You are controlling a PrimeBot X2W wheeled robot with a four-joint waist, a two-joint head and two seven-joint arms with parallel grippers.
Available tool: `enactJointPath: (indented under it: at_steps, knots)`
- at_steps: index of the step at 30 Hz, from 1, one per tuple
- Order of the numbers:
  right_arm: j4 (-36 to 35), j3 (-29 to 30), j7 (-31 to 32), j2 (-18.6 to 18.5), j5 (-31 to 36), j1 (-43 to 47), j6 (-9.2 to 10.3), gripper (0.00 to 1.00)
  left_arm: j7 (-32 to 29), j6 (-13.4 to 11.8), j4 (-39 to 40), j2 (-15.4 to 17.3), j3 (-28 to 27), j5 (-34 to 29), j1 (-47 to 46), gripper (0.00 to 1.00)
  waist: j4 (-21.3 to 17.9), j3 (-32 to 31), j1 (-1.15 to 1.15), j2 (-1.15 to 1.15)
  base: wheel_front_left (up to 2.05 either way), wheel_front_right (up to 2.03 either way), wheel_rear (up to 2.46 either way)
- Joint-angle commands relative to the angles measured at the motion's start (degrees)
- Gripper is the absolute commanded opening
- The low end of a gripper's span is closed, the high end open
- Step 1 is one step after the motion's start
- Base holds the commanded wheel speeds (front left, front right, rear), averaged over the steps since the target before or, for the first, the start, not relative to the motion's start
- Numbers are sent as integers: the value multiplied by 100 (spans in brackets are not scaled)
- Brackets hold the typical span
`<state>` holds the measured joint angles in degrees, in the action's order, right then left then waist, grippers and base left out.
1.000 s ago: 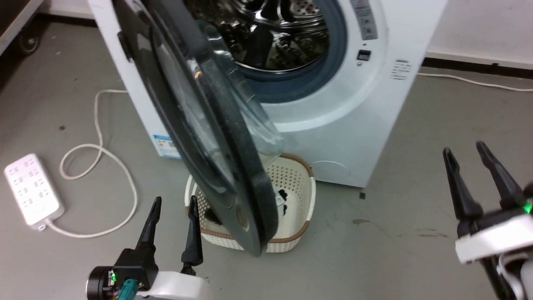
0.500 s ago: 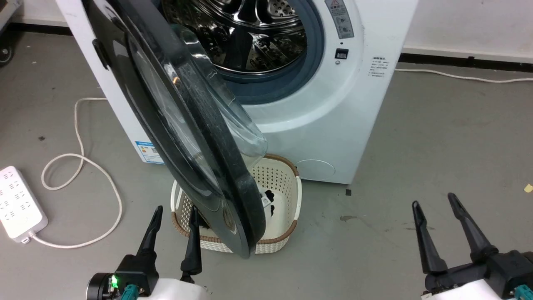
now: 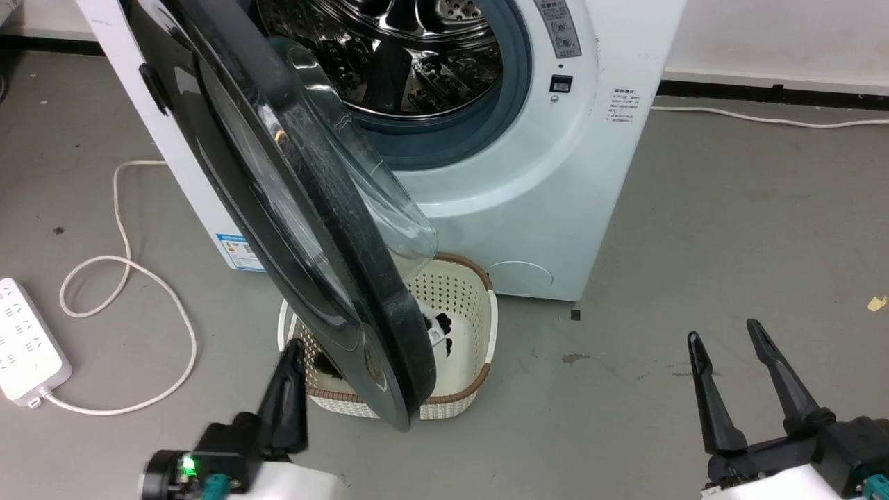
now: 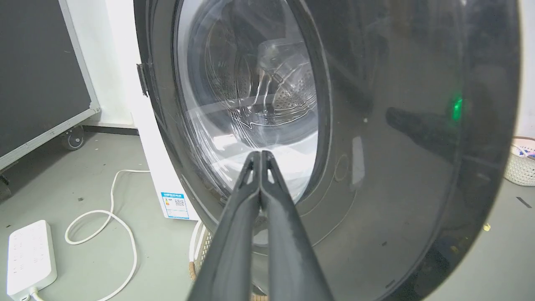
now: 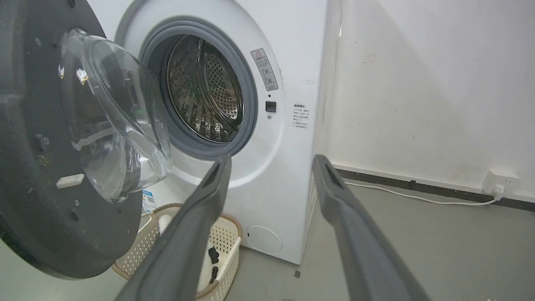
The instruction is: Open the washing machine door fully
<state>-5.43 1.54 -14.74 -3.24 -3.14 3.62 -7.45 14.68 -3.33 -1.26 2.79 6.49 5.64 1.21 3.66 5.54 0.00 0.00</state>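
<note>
The washing machine door [image 3: 305, 208] was seen swung out from the washing machine [image 3: 555, 173]. It was hinged at the left of the head view and stood about edge-on to that camera, with its clear glass bowl turned toward the drum [image 3: 403, 55]. The porthole was uncovered, so the grey gasket [image 3: 517, 97] and the perforated steel could be seen. The door's lower edge hung over a cream basket [image 3: 491, 326] set on the floor [image 3: 729, 229] against the foot of the machine. Small dark items were seen in the basket, too small to be told.

The left gripper [image 4: 260, 155] was seen low at the left of the head view, blurred, just beside the door's lower rim and in front of the basket. Its jaws were pressed together with nothing between them. In the left wrist view the tips were pointed at the door's outer face, at the lower edge of the window. Whether the door was touched could not be told.

The right gripper [image 3: 724, 332] was held well apart from the door, at the lower right over bare floor, with its jaws spread wide and empty.

A white power strip [image 3: 21, 340] and a looped cable [image 3: 139, 278] were seen on the floor left of the machine
</note>
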Motion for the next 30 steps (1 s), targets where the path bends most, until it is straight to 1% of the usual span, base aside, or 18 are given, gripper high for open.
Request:
enactJointPath:
  at_steps: [1,3,4,6,10,14,18,20,23,26,30]
  knots:
    - [-43,5,-25,34,-34,10,-3,100,32,-18,65,9,-33,14,-12,0,-5,1,0,0,0,0,0]
    - [-69,19,-25,34,-93,-12,-3,100,32,-177,299,9,-192,357,-40,0,-23,4,0,0,0,0,0]
    - [-69,32,-25,34,-194,-20,-3,100,32,-236,431,9,-276,427,-55,0,-35,-1,0,0,0,0,0]
    - [-66,55,-25,35,-337,-30,-3,100,32,-310,728,9,-441,484,-99,0,-51,-21,0,0,0,0,0]
    - [-62,49,-26,35,-357,-40,-3,100,32,-437,1394,9,-774,593,-284,0,-81,-55,0,0,0,0,0]
    - [-89,79,-26,35,-350,-49,-3,100,32,-420,2121,9,-979,578,-592,0,-91,-84,0,0,0,0,0]
    - [-95,103,-26,35,-337,-47,-3,100,32,-395,2728,9,-962,552,-891,0,-89,-97,0,0,0,0,0]
    - [-79,113,-26,35,-368,-48,-3,100,32,-360,2904,9,-812,505,-971,0,-91,-110,0,0,0,0,0]
    - [-55,86,-26,35,-418,-53,-3,100,32,-237,3003,9,-408,317,-968,0,-100,-123,0,0,0,0,0]
    - [-39,53,-26,35,-451,-49,-3,100,-24,-83,2963,9,164,59,-867,0,-105,-126,0,0,0,0,0]
    - [-13,60,-26,35,-492,-61,-3,100,-212,160,2650,12,955,-27,-700,0,-103,-97,0,0,0,0,0]
